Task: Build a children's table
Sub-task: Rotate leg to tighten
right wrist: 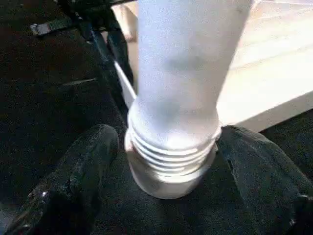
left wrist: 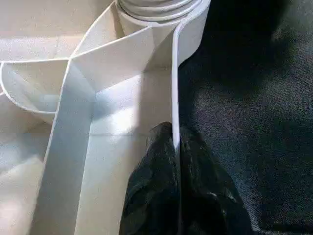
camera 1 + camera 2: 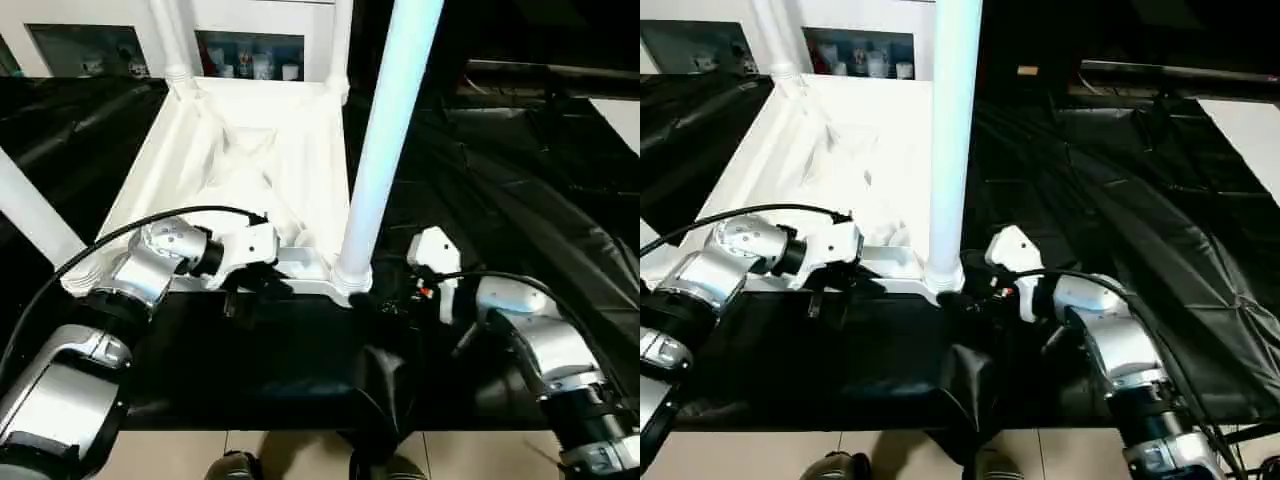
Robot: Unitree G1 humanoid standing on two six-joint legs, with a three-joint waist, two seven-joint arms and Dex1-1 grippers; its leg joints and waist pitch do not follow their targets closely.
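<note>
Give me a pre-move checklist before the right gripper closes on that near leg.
1. Left gripper pinching the tabletop rim: ok, shut on the thin wall.
2. Right gripper spread either side of the leg: ok, open, with a finger on each side.
3. Leg standing upright in its corner socket: ok.
4. Leg threads fully seated: not ok, threaded rings still show above the socket.
5. Black cloth clear of the socket: cannot tell.
</note>
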